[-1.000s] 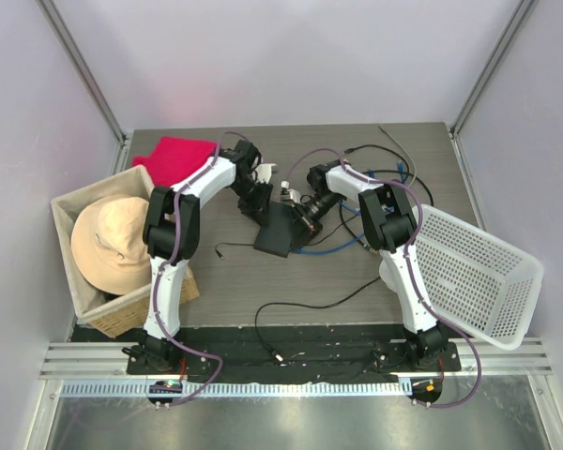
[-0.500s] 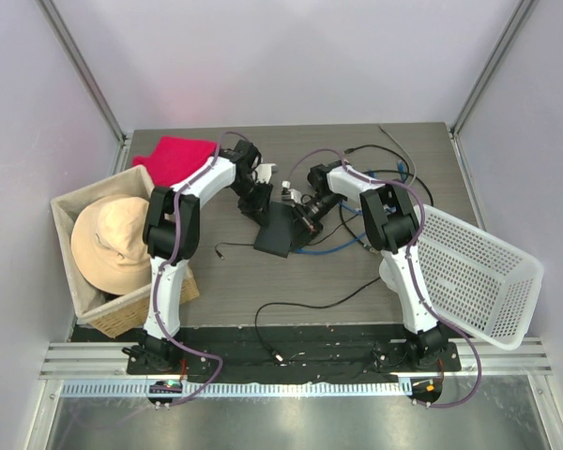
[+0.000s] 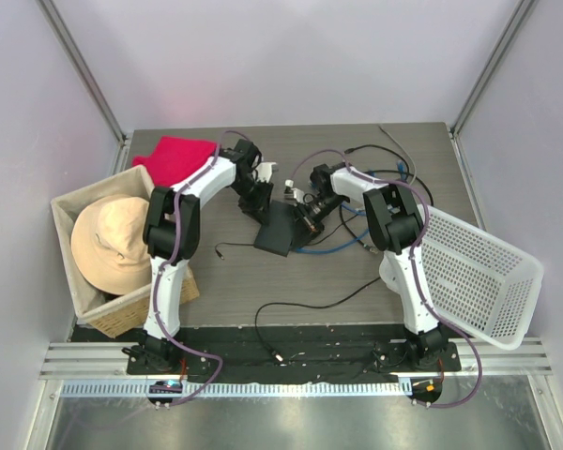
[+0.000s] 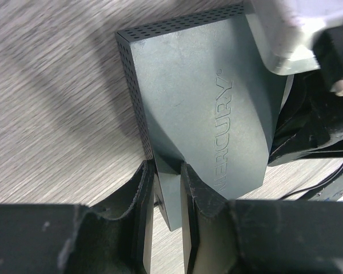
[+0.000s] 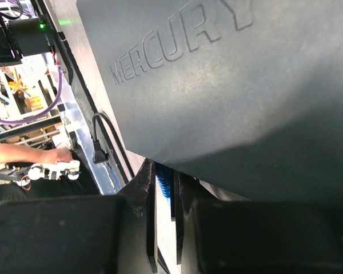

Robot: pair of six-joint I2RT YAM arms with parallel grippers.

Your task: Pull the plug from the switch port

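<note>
Two grips: left gripper [image 4: 167, 171] clamps switch [image 4: 206, 97] corner
Right gripper [image 5: 164, 191]: closed on blue plug [image 5: 164, 177] between its jaws
Change: right arm [image 3: 394, 220] shifted slightly

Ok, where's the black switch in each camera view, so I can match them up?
Top external: the switch lies at the table centre.
Left wrist: the switch fills centre and right, left fingers pinching its near edge.
Right wrist: the switch fills the upper right.
Shared landmark: embossed MERCURY lettering, in both wrist views.

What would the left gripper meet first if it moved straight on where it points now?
The flat matte-black switch box: the left gripper pinches its near corner, so that body likely blocks it.
</note>
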